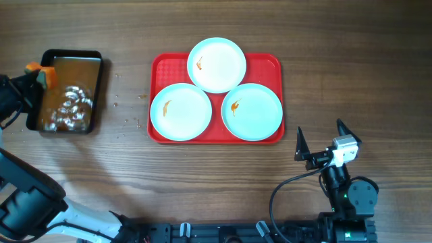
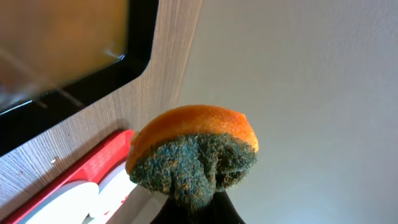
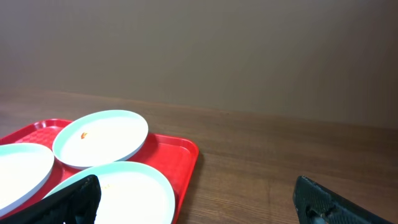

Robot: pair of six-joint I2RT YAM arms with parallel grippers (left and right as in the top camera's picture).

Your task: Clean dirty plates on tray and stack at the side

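Observation:
Three pale plates lie on the red tray (image 1: 164, 67), each with a small orange smear: one at the back (image 1: 217, 64), one front left (image 1: 181, 111), one front right (image 1: 252, 111). My left gripper (image 1: 35, 79) is at the far left, shut on an orange and green sponge (image 1: 46, 75) at the left edge of the black pan (image 1: 71, 91). The sponge is in the lower middle of the left wrist view (image 2: 193, 149). My right gripper (image 1: 322, 138) is open and empty, over bare table in front of the tray's right corner. The right wrist view shows the plates (image 3: 102, 137) and the tray (image 3: 177, 152).
The black pan holds brownish water with foam (image 1: 67, 108). Small crumbs lie on the wood between pan and tray (image 1: 128, 121). The left wrist view shows the pan's rim (image 2: 140, 56) and the tray's corner (image 2: 93, 165).

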